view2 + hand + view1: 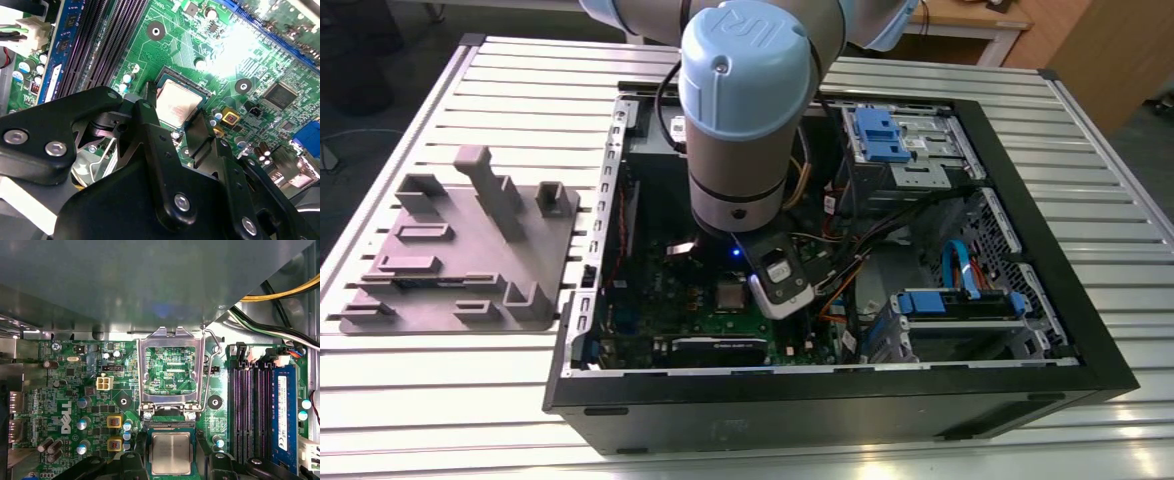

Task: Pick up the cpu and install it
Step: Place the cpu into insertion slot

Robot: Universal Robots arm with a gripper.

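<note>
exterior view, case: black case (854, 415) lies on its side on the slatted counter (480, 400), open face up; likely so the green board (720, 330) can be reached from above
exterior view, arm: arm (740, 130) reaches straight down into the case, over the board
exterior view, tray: grey tray (454, 270) with raised blocks sits on the counter at the exterior view's left, just beside the case

second wrist view, cpu: cpu (177, 102) lies flat, silver top up, in its dark seat on the board
second wrist view, end effector: end effector (173, 106) hangs low over the chip, its black fingers (145, 120) apart, one at each of two opposite edges; presumably so it is handled by the rim and the top face stays clear
second wrist view, contact: cannot tell whether either finger presses the chip

first wrist view, load plate: metal load plate (172, 334) is swung back and stands open beyond the socket (170, 426), which leaves the seat uncovered
first wrist view, cpu: cpu (171, 452) sits square inside the socket, with a finger right at each of its two side edges; reads as resting in place, not lifted (judgement)
first wrist view, neighbours: memory slots (250, 410) run alongside the socket, near but clear of the fingers
</note>
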